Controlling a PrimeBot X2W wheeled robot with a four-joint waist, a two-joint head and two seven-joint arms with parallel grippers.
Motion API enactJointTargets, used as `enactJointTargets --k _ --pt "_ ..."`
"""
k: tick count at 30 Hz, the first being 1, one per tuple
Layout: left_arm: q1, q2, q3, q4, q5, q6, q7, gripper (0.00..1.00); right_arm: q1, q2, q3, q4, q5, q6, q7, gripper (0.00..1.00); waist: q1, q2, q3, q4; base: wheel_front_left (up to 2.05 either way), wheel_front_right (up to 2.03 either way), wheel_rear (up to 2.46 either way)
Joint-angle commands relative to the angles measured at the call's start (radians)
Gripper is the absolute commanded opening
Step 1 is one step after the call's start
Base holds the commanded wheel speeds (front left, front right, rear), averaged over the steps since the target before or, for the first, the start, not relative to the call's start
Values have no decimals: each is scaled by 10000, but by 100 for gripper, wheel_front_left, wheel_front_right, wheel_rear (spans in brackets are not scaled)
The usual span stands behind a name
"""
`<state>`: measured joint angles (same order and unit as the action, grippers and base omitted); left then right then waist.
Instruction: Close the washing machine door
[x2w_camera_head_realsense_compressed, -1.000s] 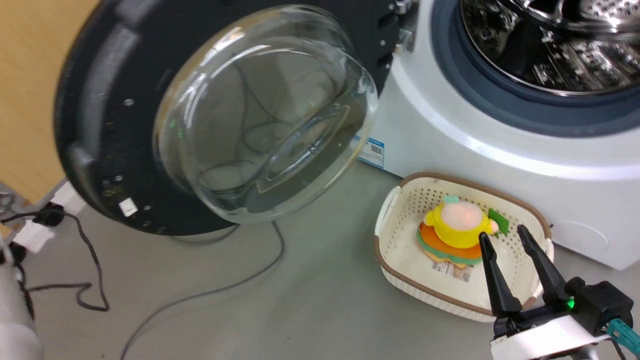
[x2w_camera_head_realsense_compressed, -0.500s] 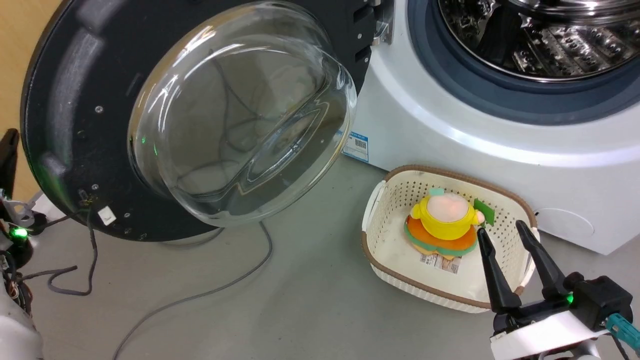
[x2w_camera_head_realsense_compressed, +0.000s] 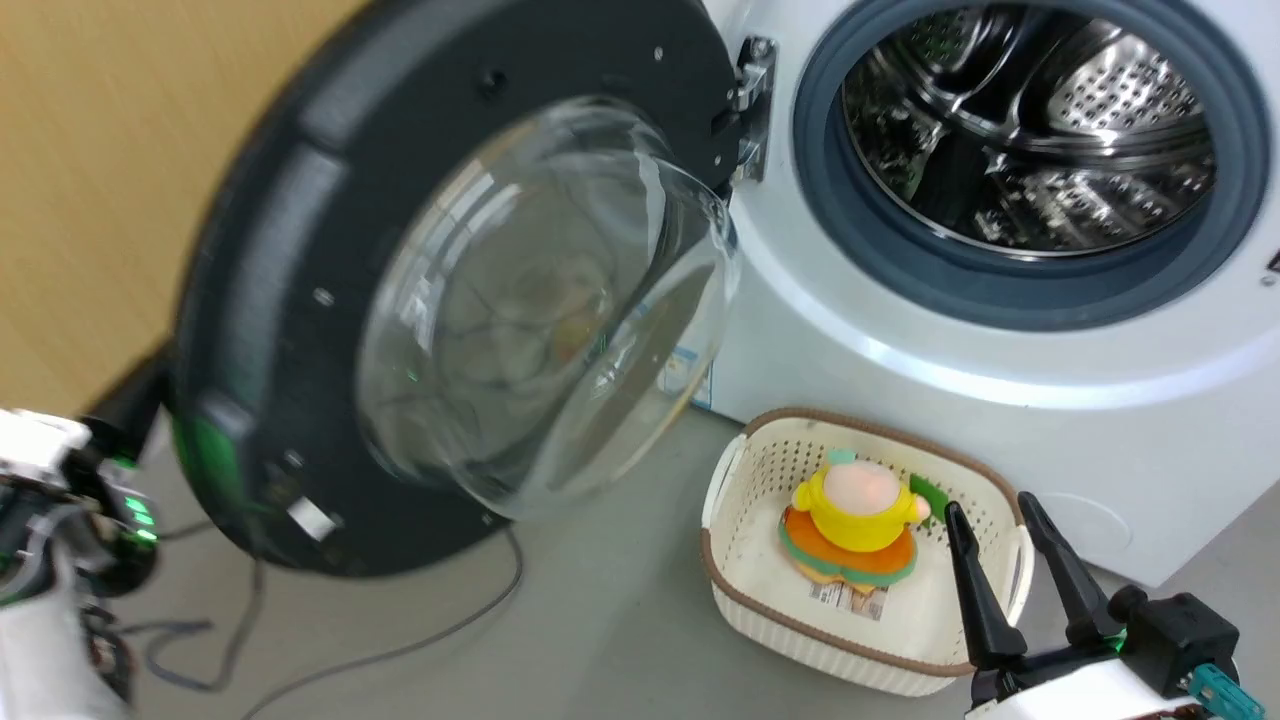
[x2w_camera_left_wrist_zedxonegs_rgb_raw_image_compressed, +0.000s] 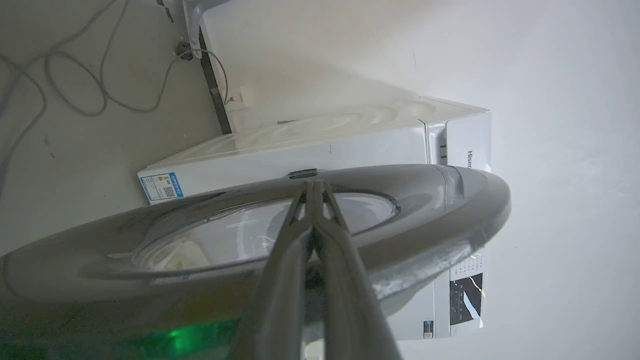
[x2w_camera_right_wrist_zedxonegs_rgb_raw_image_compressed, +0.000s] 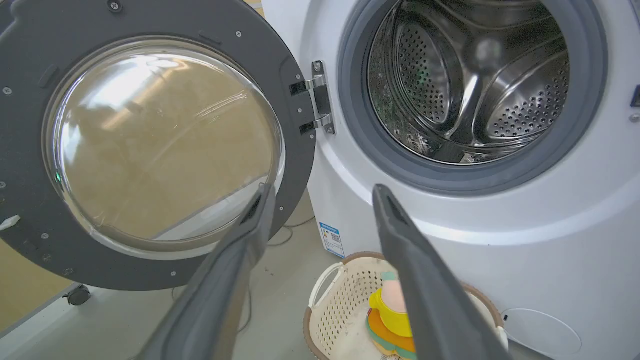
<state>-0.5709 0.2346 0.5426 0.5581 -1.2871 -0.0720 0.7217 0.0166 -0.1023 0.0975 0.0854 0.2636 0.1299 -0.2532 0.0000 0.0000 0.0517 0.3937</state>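
Door (x2w_camera_head_realsense_compressed: 290, 260) open, swung wide of washer (x2w_camera_head_realsense_compressed: 900, 370). My left end effector (x2w_camera_left_wrist_zedxonegs_rgb_raw_image_compressed: 315, 186) together at door's outer face (contact unclear); my right end effector (x2w_camera_head_realsense_compressed: 988, 503) apart, near basket (x2w_camera_head_realsense_compressed: 790, 640).

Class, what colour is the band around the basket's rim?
Brown; the basket's rim shows best in the head view.

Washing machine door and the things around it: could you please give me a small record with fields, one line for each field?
washing machine door: open, swung out on the hinge at the left side of the opening
washing machine: steel drum exposed, nothing seen inside
left gripper: shut, fingers together along the door's outer face; contact not certain
right gripper: open, holding nothing
basket: on the floor before the machine, with a yellow and orange toy inside
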Motion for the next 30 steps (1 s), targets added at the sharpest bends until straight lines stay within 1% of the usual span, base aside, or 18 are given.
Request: enactJointTargets --k 1,6,10,14,18,20,23,27,30 --pt "357 -403 -264 -216 5 74 303 0 140 57 -58 24 2 8 -74 100 0 0 -151 -72 0 0 0" --pt "1286 -1117 -783 -1686 -82 447 1158 0 247 169 -263 -29 3 8 -82 100 0 0 -310 -283 0 0 0" --pt "2204 -1547 -1334 -3118 -212 810 1799 0 284 240 -378 -104 -12 8 -83 100 0 0 -330 -548 0 0 0" --pt "3123 -1762 -1975 -4440 -590 1177 2306 0 291 275 -418 -109 -27 8 -84 100 0 0 -283 -886 0 0 0" --pt "3897 -1829 -2745 -5493 -1103 1532 2500 0 236 293 -496 -76 -23 8 -84 100 0 0 -239 -1297 0 0 0" --pt "4234 -1836 -3206 -5924 -1455 1681 2424 0 208 297 -524 -72 -28 8 -84 100 0 0 -196 -1531 0 0 0" --pt "4676 -1840 -3966 -6419 -1814 1767 1964 0 155 295 -541 -58 -38 8 -85 100 0 0 -125 -1963 0 0 0" --pt "5055 -1841 -5044 -6782 -2359 1720 1238 0 80 281 -547 -50 -62 8 -85 100 0 0 18 -2574 0 0 0" --pt "5095 -1842 -5698 -6783 -2570 1576 580 0 -11 258 -515 -41 -71 8 -85 100 0 0 155 -3138 0 0 0"
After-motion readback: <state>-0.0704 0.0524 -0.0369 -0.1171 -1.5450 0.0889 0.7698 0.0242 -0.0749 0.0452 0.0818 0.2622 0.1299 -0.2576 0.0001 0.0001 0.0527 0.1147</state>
